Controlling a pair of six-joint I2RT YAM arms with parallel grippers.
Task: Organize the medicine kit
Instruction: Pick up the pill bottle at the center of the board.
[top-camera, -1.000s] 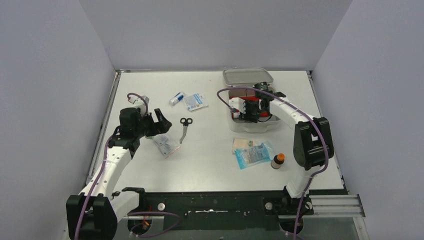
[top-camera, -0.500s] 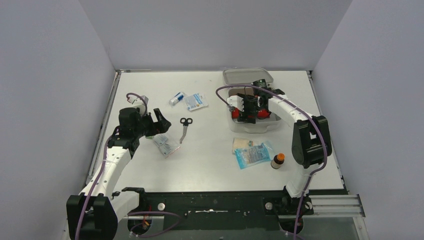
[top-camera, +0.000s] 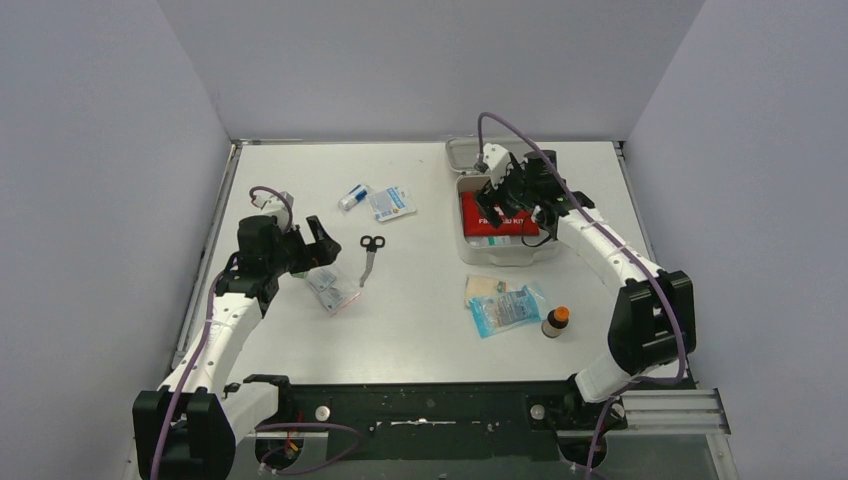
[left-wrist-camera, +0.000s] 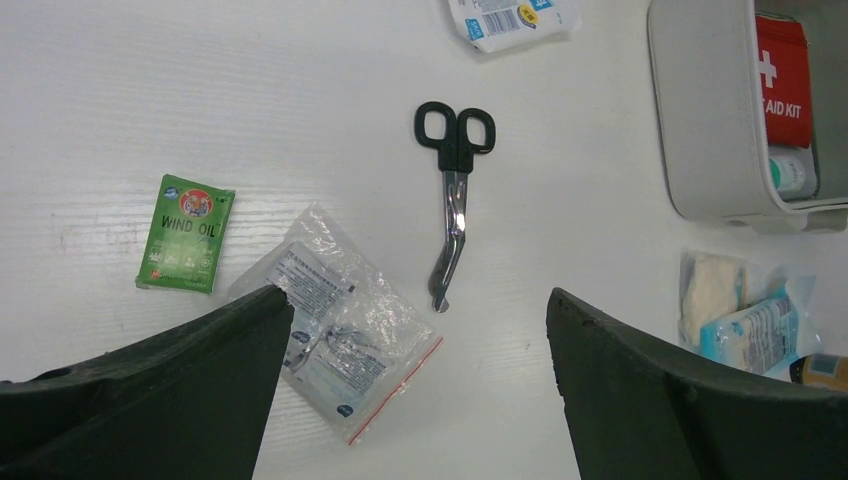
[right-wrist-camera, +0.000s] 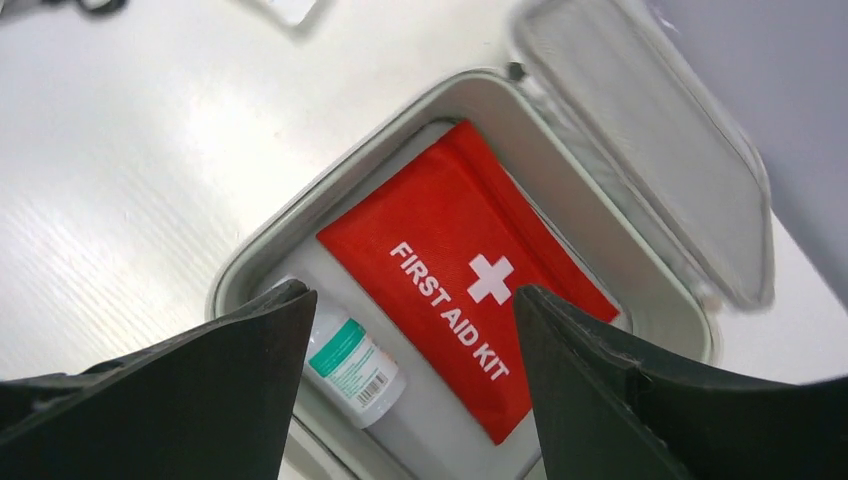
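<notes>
The medicine kit (top-camera: 505, 256), a pale grey box, stands at the back right with its lid (top-camera: 462, 155) swung open behind it. Inside lie a red First Aid Kit pouch (right-wrist-camera: 460, 270) and a white bottle with a green label (right-wrist-camera: 355, 365). My right gripper (top-camera: 498, 200) hovers open above the box, nothing between its fingers (right-wrist-camera: 250, 380). My left gripper (top-camera: 324, 254) is wide open and empty at the left, just over a clear zip bag (left-wrist-camera: 345, 330). Black-handled scissors (left-wrist-camera: 453, 190) lie beyond the bag.
A green Wind Oil sachet (left-wrist-camera: 186, 233) lies left of the bag. A blue-white sachet (top-camera: 391, 202) and small tube (top-camera: 352, 197) sit at the back. In front of the kit lie a beige pack (top-camera: 483, 287), a blue gauze pack (top-camera: 508, 308) and an orange-capped brown bottle (top-camera: 555, 321).
My right gripper opened, left the red pouch in the box and rose back toward the lid. The left gripper's jaws spread a little wider; that arm stayed put.
</notes>
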